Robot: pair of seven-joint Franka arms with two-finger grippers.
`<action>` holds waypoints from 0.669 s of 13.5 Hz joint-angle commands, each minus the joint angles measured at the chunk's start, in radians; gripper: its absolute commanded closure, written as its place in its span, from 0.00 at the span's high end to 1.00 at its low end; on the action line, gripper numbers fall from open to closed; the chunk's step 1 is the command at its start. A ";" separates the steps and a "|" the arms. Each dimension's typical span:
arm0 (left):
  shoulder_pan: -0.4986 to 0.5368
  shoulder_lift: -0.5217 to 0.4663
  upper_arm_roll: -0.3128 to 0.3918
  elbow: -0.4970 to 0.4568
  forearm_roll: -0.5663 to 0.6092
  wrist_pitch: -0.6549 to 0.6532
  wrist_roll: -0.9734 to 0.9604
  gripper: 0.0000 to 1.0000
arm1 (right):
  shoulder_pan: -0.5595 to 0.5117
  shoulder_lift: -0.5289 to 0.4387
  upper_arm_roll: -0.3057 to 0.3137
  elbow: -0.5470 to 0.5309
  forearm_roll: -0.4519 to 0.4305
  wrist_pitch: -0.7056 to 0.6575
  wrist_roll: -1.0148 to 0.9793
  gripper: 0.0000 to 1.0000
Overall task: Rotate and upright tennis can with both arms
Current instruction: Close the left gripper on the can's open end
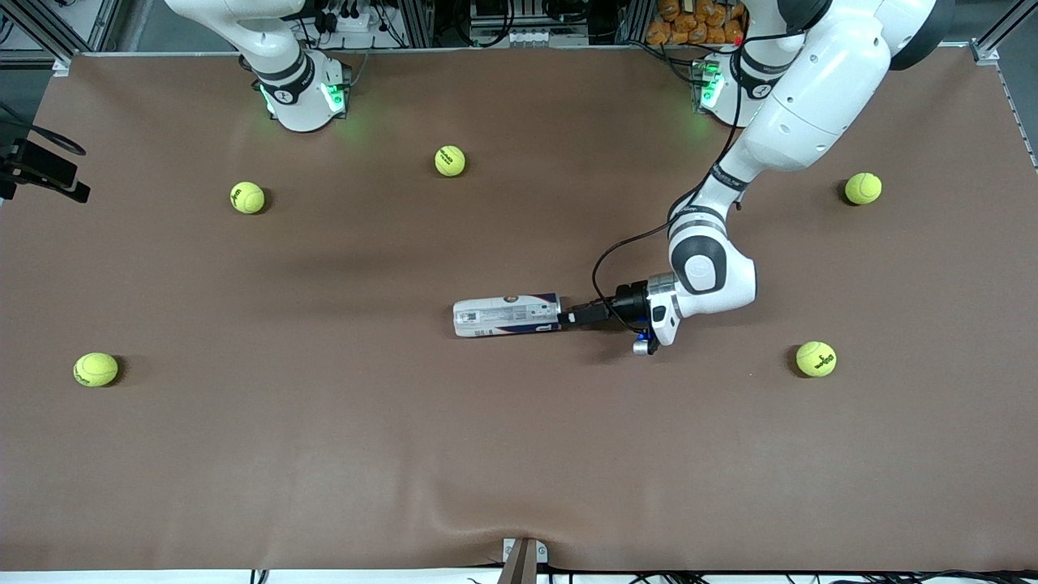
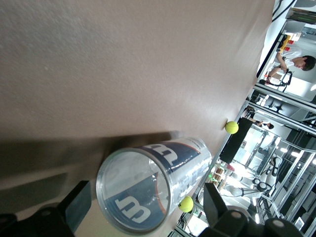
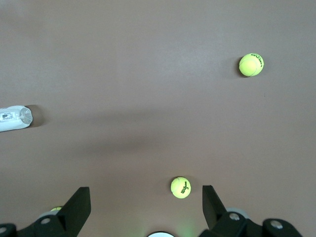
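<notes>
Tennis can [image 1: 508, 315] lies on its side mid-table. I see my left gripper [image 1: 577, 316] level with its end toward the left arm's side, fingers [image 2: 74, 207] spread wide flanking that end, not clamped. My right gripper [image 3: 145, 210] waits open above the table, well away from the can.

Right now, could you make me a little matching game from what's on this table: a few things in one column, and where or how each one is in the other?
Things:
1. tennis can
2. left tool
3. right tool
4. tennis ball nearest the right arm's end of the table

Places or states:
A. open, high over the table near the right arm's base
B. lying on its side at mid-table
C. resting alone on the brown table cover
D. open, low at the can's clear end

Pairs: 1-B, 2-D, 3-A, 4-C
</notes>
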 commanded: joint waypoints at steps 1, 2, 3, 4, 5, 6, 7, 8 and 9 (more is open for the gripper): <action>-0.005 0.001 -0.009 0.008 -0.033 0.001 0.021 0.99 | -0.003 -0.018 0.000 -0.024 0.009 0.015 0.011 1.00; -0.011 0.004 -0.010 0.010 -0.053 0.001 0.021 0.97 | -0.004 -0.016 0.002 -0.027 0.008 0.018 0.007 1.00; -0.022 0.010 -0.010 0.024 -0.070 0.001 0.021 0.95 | -0.004 -0.016 0.000 -0.039 0.005 0.023 0.002 1.00; -0.028 0.018 -0.010 0.030 -0.081 0.001 0.022 0.91 | -0.004 -0.016 -0.004 -0.044 0.005 0.026 0.000 1.00; -0.033 0.024 -0.008 0.037 -0.089 0.003 0.022 0.89 | -0.004 -0.014 -0.010 -0.044 0.003 0.031 -0.004 1.00; -0.036 0.030 -0.009 0.045 -0.093 0.001 0.021 0.85 | -0.003 -0.014 -0.016 -0.044 0.003 0.038 -0.018 1.00; -0.036 0.036 -0.010 0.047 -0.093 0.001 0.019 0.79 | -0.004 -0.013 -0.016 -0.045 0.003 0.040 -0.032 1.00; -0.036 0.044 -0.010 0.051 -0.093 0.001 0.019 0.74 | -0.003 -0.013 -0.018 -0.045 0.003 0.040 -0.032 1.00; -0.035 0.044 -0.010 0.051 -0.093 0.001 0.019 0.69 | -0.003 -0.013 -0.018 -0.045 0.003 0.038 -0.032 1.00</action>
